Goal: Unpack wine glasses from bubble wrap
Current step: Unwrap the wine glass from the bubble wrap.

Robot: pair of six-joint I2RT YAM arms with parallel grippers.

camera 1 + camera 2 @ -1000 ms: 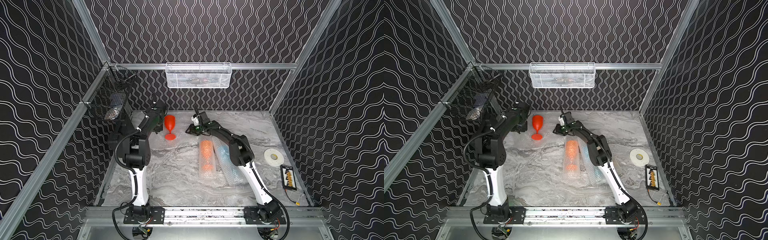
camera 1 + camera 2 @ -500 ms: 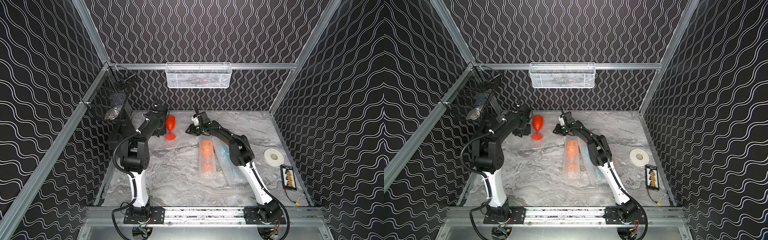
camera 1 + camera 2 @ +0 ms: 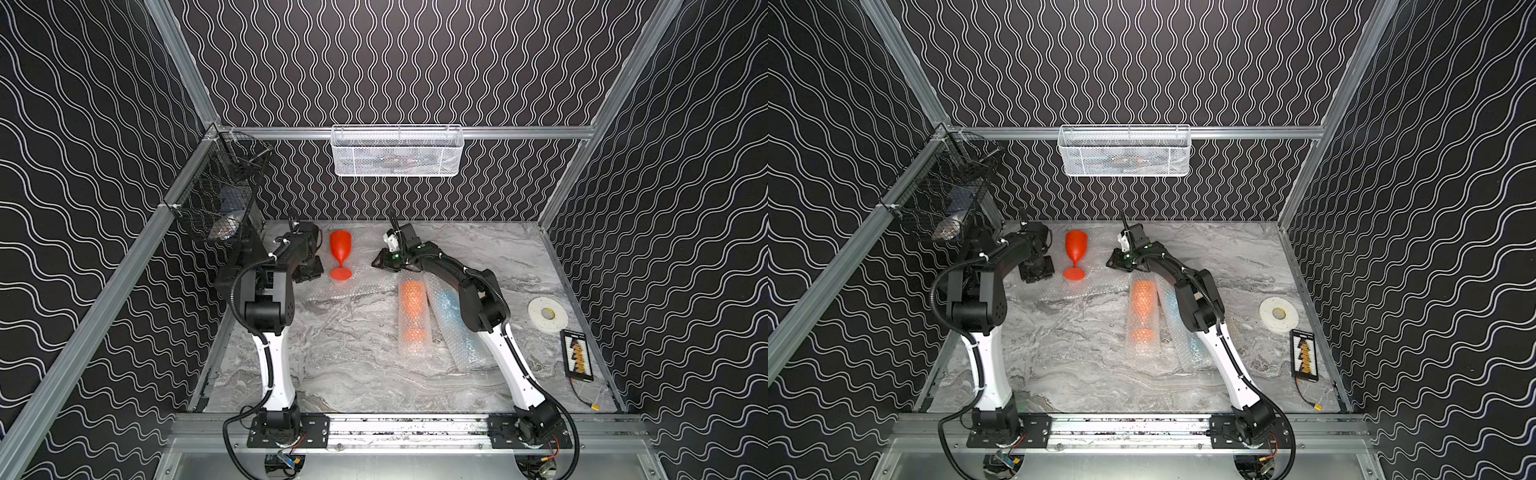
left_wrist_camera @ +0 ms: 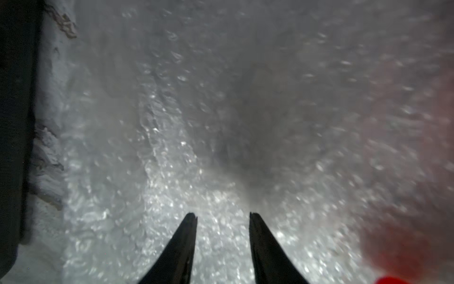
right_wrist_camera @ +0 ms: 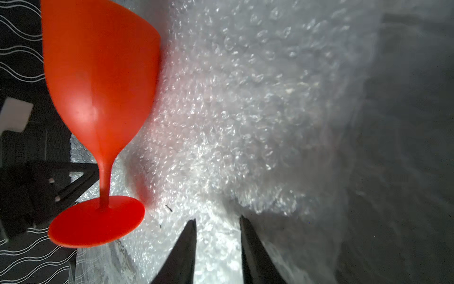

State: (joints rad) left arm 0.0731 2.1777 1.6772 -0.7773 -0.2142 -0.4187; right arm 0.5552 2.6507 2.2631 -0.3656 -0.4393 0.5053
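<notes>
A red wine glass stands upright and bare on a flat sheet of bubble wrap at the back of the table. My left gripper hangs low just left of the glass's foot, open, with only the sheet under its tips. My right gripper is low on the sheet to the glass's right, jaws apart over rumpled wrap. Two bubble wrap rolls lie mid-table: one shows orange, the other light blue, partly behind my right arm.
A white mesh basket hangs on the back wall and a black wire basket on the left rail. A white tape roll and a small black device with a cable lie near the right wall.
My left gripper has drawn away from the red glass's bowl, down and toward the front, to beside its foot. The glass stays standing. The right arm has not moved.
</notes>
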